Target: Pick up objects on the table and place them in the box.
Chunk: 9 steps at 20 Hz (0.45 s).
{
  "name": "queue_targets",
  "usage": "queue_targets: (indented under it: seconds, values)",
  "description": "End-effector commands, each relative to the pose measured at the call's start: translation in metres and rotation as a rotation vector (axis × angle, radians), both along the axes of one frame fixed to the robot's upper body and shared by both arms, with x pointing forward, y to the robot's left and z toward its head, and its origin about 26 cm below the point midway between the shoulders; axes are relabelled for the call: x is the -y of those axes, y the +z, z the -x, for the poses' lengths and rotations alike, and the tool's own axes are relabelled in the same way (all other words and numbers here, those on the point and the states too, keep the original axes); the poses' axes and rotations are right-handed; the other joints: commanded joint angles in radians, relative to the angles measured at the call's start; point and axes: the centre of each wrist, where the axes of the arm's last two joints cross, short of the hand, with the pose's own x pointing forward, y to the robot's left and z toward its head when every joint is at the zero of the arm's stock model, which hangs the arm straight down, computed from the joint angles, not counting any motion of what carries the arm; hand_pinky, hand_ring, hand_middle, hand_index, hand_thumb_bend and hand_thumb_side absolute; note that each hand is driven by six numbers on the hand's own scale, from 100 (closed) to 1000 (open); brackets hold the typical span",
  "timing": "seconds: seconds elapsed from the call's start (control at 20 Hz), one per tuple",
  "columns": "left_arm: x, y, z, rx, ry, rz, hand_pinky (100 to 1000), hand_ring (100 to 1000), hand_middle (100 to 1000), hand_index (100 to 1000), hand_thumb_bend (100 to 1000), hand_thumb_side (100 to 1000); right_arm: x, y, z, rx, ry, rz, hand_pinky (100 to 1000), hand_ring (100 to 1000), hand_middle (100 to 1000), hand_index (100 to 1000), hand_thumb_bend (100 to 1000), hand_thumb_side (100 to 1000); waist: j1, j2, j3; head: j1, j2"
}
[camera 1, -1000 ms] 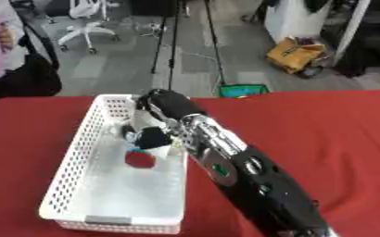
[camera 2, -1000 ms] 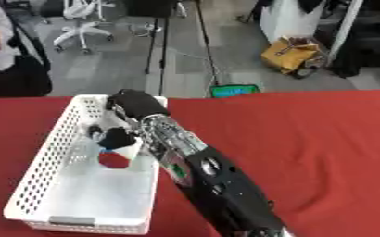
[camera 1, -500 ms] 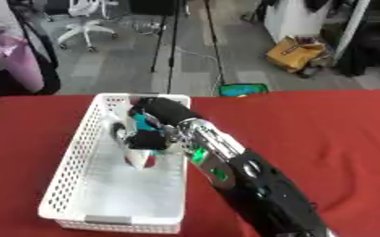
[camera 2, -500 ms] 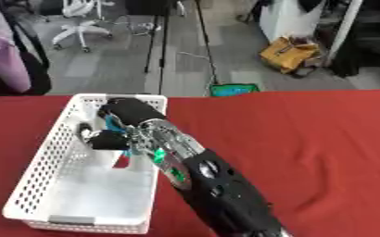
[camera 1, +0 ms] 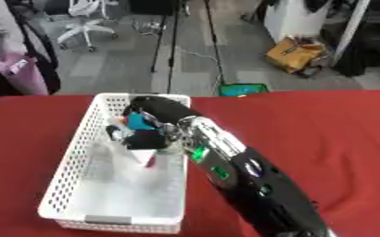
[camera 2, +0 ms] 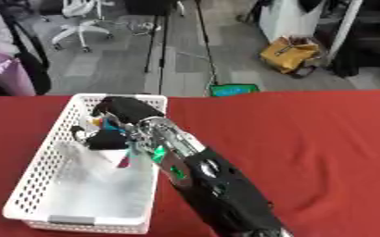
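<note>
White basket (camera 1: 72, 185) is seen at left on the red table (camera 1: 331, 134), long axis running near to far; a pale object with a red spot (camera 1: 143, 159) lies inside, mid-basket, just below the right hand (camera 1: 141, 132); the hand is reached in over the right wall from the near right, fingers curled downward over something teal and dark; whether anything is gripped cannot be told; left hand is not seen; open basket floor is left toward the near end; basket walls close by on both sides.
</note>
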Motion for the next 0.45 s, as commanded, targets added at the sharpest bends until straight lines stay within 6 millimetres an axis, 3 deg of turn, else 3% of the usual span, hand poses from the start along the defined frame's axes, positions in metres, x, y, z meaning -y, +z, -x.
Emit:
queue_targets:
  seconds: [0.05, 0.25, 0.4, 0.45]
  values:
    - [0.000, 0.008, 0.002, 0.032, 0.004, -0.001, 949, 900, 924, 960, 100, 954, 0.002, 0.017, 0.002, 0.038, 0.010, 0.000, 1000, 997, 919, 919, 427, 972, 0.004, -0.014, 0.000, 0.002, -0.012]
    - [-0.001, 0.008, 0.002, 0.032, 0.006, -0.002, 949, 900, 924, 959, 100, 954, 0.005, 0.023, 0.003, 0.060, 0.004, -0.011, 1000, 994, 915, 906, 379, 988, 0.006, -0.013, -0.006, 0.004, -0.012]
    - [-0.001, 0.010, 0.002, 0.035, 0.009, 0.000, 946, 899, 923, 957, 100, 952, 0.013, 0.039, 0.008, 0.132, -0.017, -0.070, 984, 968, 884, 871, 182, 1000, 0.007, -0.017, -0.017, 0.014, -0.007]
    - [-0.002, 0.010, 0.002, 0.037, 0.010, 0.001, 946, 899, 923, 957, 100, 952, 0.018, 0.046, 0.011, 0.167, -0.028, -0.106, 984, 968, 884, 871, 182, 1000, 0.007, -0.018, -0.020, 0.018, -0.005]
